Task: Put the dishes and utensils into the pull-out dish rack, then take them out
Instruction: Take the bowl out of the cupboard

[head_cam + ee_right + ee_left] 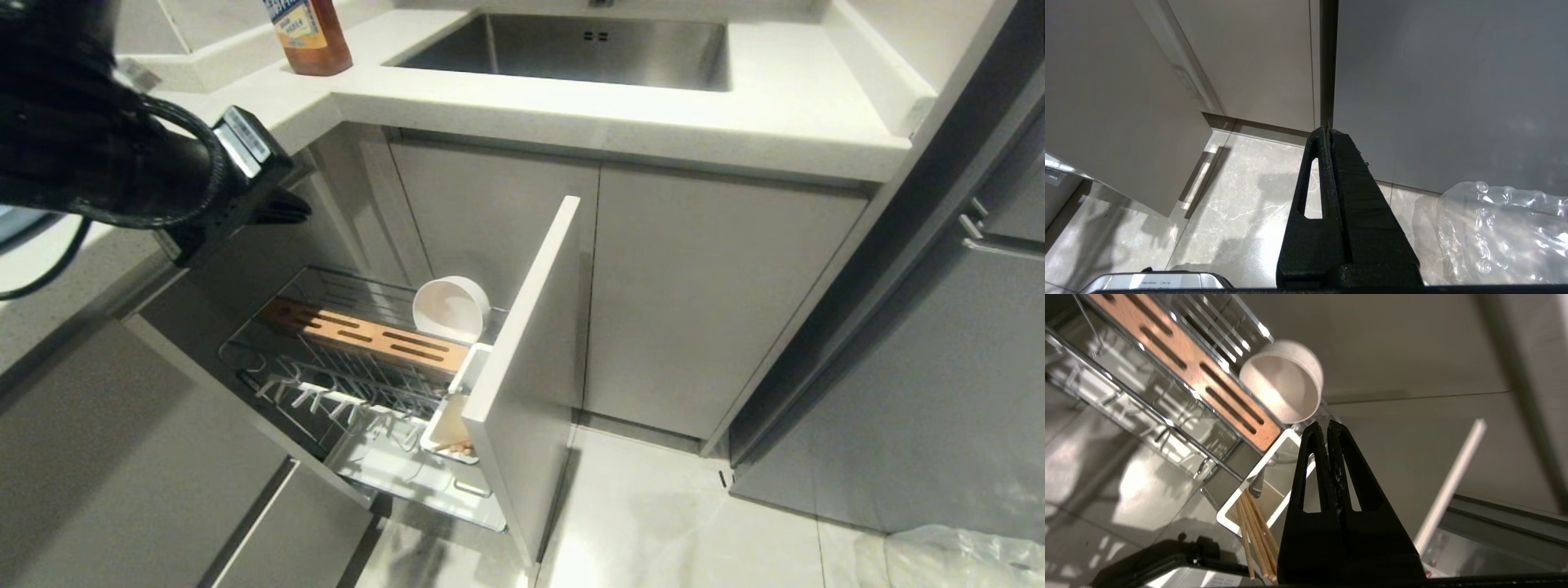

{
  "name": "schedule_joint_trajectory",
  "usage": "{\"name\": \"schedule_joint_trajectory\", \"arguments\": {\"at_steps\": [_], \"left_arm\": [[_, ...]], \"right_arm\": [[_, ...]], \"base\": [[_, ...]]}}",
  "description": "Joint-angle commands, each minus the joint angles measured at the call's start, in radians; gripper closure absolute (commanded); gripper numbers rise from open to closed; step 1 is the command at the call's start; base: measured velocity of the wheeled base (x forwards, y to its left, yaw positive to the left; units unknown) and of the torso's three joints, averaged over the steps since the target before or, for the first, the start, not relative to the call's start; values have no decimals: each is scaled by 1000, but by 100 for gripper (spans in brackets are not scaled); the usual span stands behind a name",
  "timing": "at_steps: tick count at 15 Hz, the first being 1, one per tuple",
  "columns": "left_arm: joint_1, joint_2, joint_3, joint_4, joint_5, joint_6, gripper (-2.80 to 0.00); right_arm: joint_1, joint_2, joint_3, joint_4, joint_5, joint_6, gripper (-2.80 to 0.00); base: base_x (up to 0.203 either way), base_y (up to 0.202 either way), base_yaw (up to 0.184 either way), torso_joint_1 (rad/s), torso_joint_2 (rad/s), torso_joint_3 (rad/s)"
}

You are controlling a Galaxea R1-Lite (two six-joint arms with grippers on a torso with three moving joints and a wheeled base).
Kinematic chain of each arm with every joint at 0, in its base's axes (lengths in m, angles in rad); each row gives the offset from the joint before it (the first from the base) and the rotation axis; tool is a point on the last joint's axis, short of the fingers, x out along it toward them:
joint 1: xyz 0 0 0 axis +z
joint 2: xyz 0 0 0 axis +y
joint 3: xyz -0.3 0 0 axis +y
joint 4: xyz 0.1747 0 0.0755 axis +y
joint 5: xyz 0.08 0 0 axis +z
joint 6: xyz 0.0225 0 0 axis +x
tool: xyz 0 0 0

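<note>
L arm fills the upper-left of the head view, black sleeve and cabling, w/ the left gripper [1327,426] held up above the open rack, just under the counter edge. Its two black fingers are pressed flat together w/ nothing between them.

Below it, the pull-out dish rack [326,384] stands drawn out of the cabinet: chrome wire basket, white-tipped prongs along the near side, drip tray underneath. The orange-brown slotted wooden strip [367,335] runs along the rack's length. The cream-white bowl [451,309] sits tilted on its side at the far end of the strip, mouth toward the camera, near the drawer front. Just beside the strip's end is the white utensil cup [451,425], against the inside of the pale grey drawer front [531,384]. In the left wrist view the chopsticks [1255,535] lean out of the cup, and the metal spoon [1256,486] stands in it next to them. Plate not visible.

Right gripper [1329,134] hangs over the marble-look floor by the cabinet doors, fingers closed tight, empty.
</note>
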Motion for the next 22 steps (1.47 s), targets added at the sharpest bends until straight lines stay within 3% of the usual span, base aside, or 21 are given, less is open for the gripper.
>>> {"name": "schedule_joint_trajectory", "arguments": {"at_steps": [1,6,7,13,22], "left_arm": [[-17,77,31,-14,5,-12,0],[-78,218,87,-102,70,-27,0],[-84,247,83,-109,74,-26,-280],[-90,361,62,-188,76,-23,-280],[-88,546,-160,-227,70,-4,-280]], "right_arm": [[0,1,0,0,0,0,0],[0,1,0,0,0,0,0],[0,1,0,0,0,0,0],[0,1,0,0,0,0,0],[0,1,0,0,0,0,0]], "base": [[0,0,0,0,0,0],[0,0,0,0,0,0],[0,0,0,0,0,0],[0,0,0,0,0,0],[0,0,0,0,0,0]]}}
